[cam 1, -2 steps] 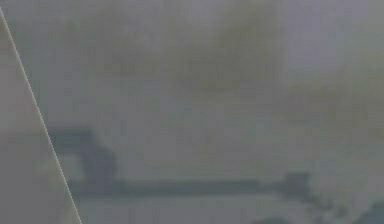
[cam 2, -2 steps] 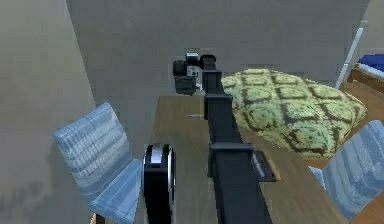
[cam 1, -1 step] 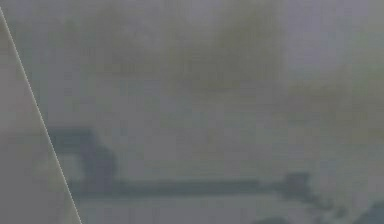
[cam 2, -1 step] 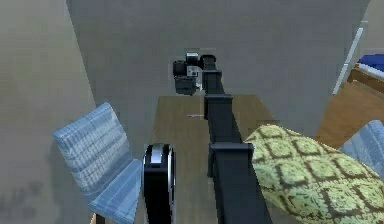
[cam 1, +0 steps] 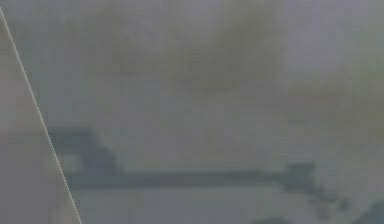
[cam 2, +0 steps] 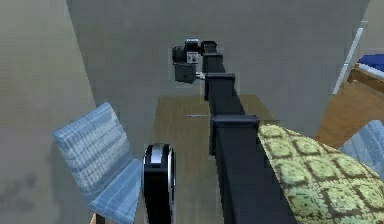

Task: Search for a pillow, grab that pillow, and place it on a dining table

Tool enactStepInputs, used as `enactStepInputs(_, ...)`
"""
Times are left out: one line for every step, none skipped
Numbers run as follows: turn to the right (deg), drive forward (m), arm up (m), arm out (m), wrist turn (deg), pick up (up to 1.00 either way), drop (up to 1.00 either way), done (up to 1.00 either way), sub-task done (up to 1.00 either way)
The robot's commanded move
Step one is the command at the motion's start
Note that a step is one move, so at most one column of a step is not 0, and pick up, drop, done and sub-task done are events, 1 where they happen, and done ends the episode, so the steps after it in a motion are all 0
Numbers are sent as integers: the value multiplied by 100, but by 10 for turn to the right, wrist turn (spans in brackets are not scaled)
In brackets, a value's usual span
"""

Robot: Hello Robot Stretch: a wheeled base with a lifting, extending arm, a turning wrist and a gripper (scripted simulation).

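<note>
Fingers state: cannot tell; pillow yellow-green patchwork squares, brown borders, beside arm.

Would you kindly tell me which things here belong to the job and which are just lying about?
Job: green patterned pillow; wooden table; gripper.
Lying about: blue striped chair; black-and-white object.

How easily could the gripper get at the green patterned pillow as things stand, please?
Probably not as it stands: the gripper is far out at the end of the arm, while the pillow lies close in, beside the arm's near part.
</note>
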Motion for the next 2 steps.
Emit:
enactStepInputs(0,0,0,-8,0,0,0,0,0)
enactStepInputs(0,0,0,0,0,0,0,100,0)
